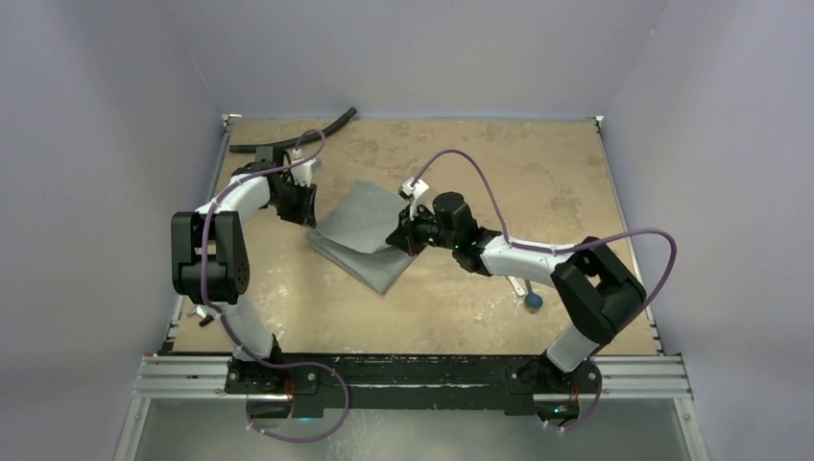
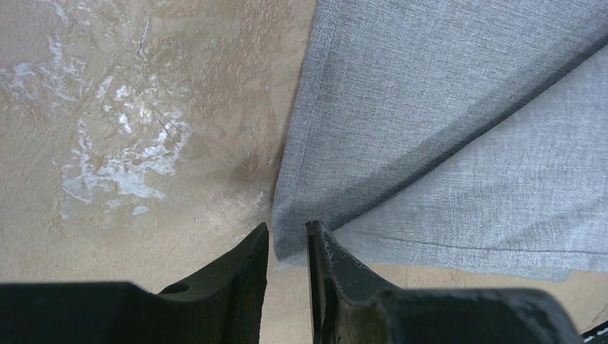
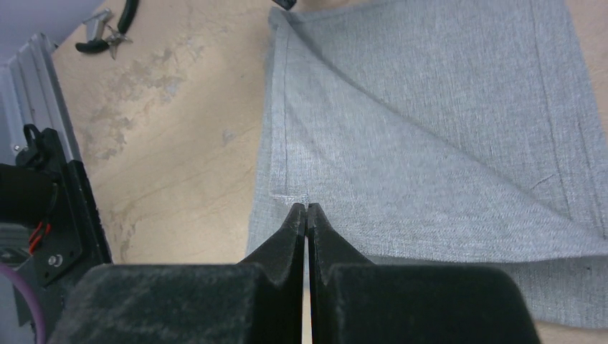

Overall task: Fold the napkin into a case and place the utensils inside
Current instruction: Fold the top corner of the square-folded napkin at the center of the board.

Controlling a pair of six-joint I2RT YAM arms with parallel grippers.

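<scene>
Mid-table, a touch toward 11 o'clock, the napkin (image 1: 363, 233) lies folded over, grey, its top layer raised off the layer below, not yet a pouch. Left gripper (image 1: 305, 216) is at its 9 o'clock corner; in the left wrist view the fingers (image 2: 326, 261) stand a narrow slit apart with that corner of the napkin (image 2: 430, 107) lying loose below them. Right gripper (image 1: 398, 238) is at its 3 o'clock side; in the right wrist view the fingertips (image 3: 295, 218) are pressed together on the hemmed corner of the napkin's (image 3: 430, 115) top layer. Blue-ended stick (image 1: 533, 301) lies at 4 o'clock of the napkin, well apart from it, just beside the right arm. Black hose (image 1: 298, 134) runs along the table's (image 1: 461, 327) far edge at 11 o'clock. Right wrist view also shows a hand tool (image 3: 107, 29) near the rail
</scene>
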